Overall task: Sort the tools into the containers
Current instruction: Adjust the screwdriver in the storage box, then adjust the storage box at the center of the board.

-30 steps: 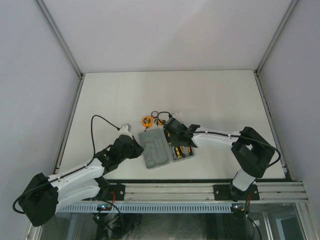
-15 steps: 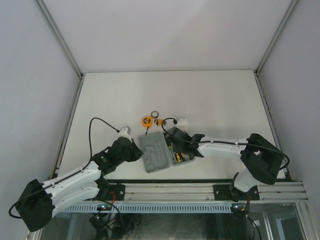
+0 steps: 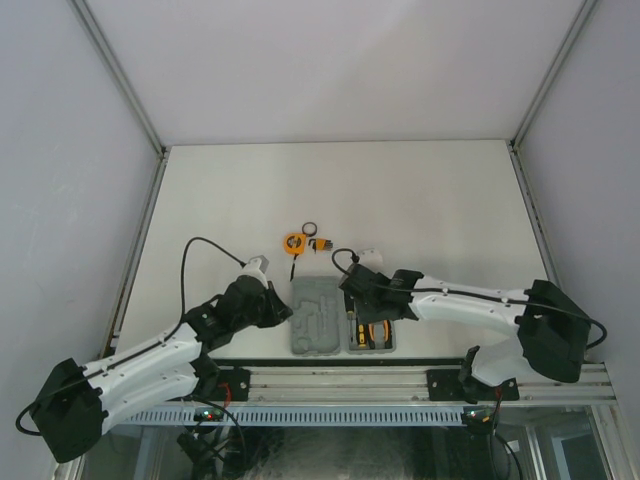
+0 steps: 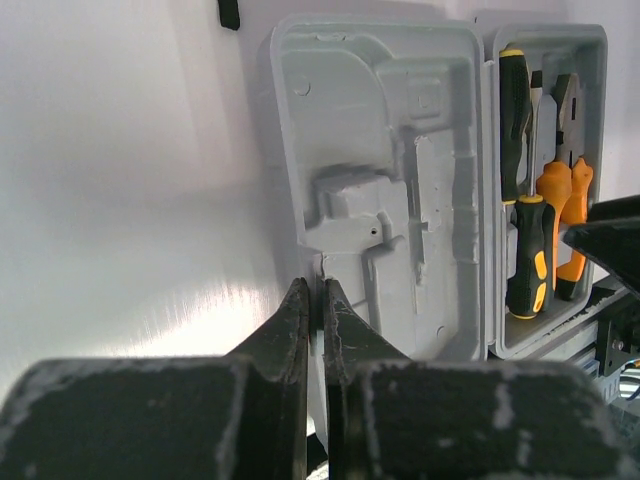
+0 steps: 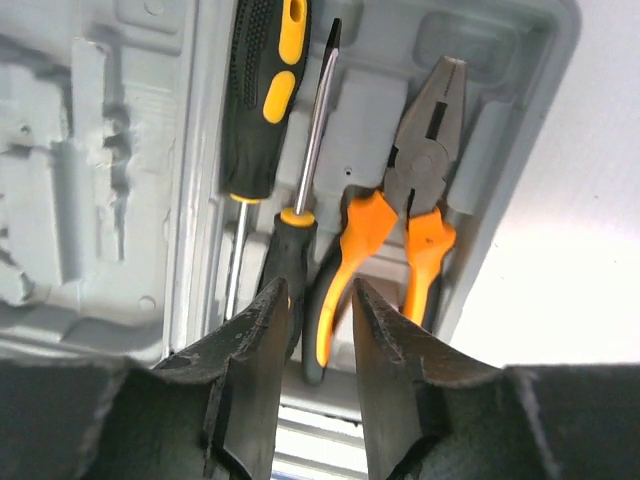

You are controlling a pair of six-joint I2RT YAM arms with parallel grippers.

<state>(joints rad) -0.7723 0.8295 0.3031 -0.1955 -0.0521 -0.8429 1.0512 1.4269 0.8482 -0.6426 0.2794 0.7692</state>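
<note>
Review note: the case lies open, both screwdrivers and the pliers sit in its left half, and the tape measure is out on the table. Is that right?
Not quite. The screwdrivers and the pliers sit in the right half of the open case. Its left half holds nothing. The top and left wrist views both show this. The tape measure is indeed out on the table.
</note>
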